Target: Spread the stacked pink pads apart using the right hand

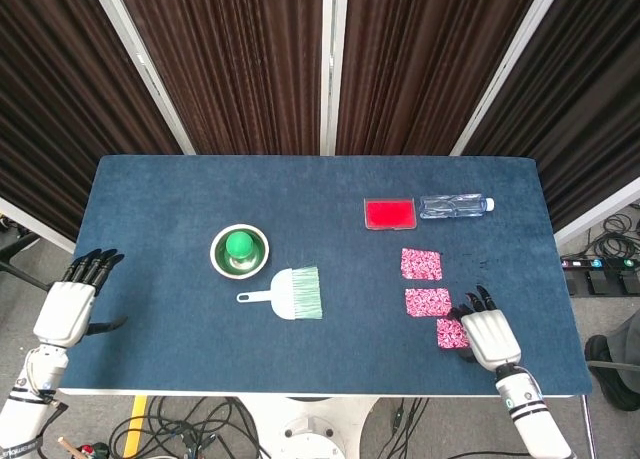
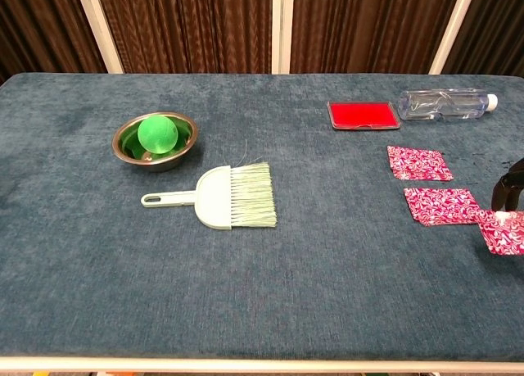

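Observation:
Three pink patterned pads lie apart in a slanted row at the table's right: the far pad [image 1: 421, 263] [image 2: 418, 163], the middle pad [image 1: 428, 301] [image 2: 442, 205], and the near pad [image 1: 452, 333] [image 2: 503, 231]. My right hand [image 1: 487, 334] [image 2: 508, 192] lies palm down over the near pad's right edge and touches it. Its dark fingers arch over that pad, and the chest view cuts most of the hand off at the right edge. My left hand [image 1: 70, 304] hangs over the table's left edge, fingers apart and holding nothing.
A red flat case [image 1: 389, 213] and a clear plastic bottle [image 1: 455, 207] lie behind the pads. A metal bowl [image 1: 221, 260] with a green ball [image 1: 239, 244] and a pale green hand brush [image 1: 287, 294] sit mid-table. The table's front edge [image 1: 300, 389] is close to my right hand.

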